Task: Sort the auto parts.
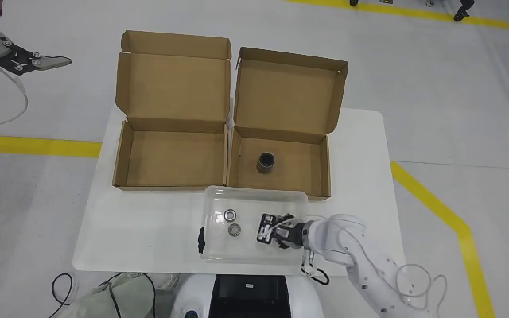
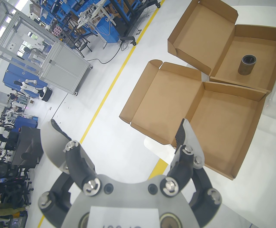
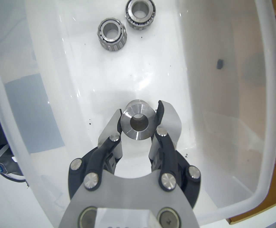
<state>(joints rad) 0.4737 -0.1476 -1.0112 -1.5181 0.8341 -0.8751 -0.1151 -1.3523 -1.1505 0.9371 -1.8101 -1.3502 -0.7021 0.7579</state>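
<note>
A clear plastic bin (image 1: 254, 190) stands at the table's front edge. My right gripper (image 1: 269, 229) is inside it, shut on a silver metal sleeve (image 3: 138, 126) held just above the bin floor (image 3: 151, 71). Two tapered roller bearings (image 3: 112, 34) (image 3: 140, 14) lie side by side farther along the bin, seen from above as two small rings (image 1: 231, 215) (image 1: 235, 230). Behind the bin are two open cardboard boxes: the left box (image 1: 171, 159) has nothing in it, the right box (image 1: 298, 167) holds a dark cylinder (image 1: 266, 163). My left gripper (image 1: 48, 60) hangs open over the floor, far left of the table.
The white table (image 1: 358, 159) has bare surface to the right of the boxes and to the left of the bin. Both box lids stand open toward the back. In the left wrist view both boxes (image 2: 224, 125) and the dark cylinder (image 2: 248, 64) lie beyond the open gripper (image 2: 118, 123).
</note>
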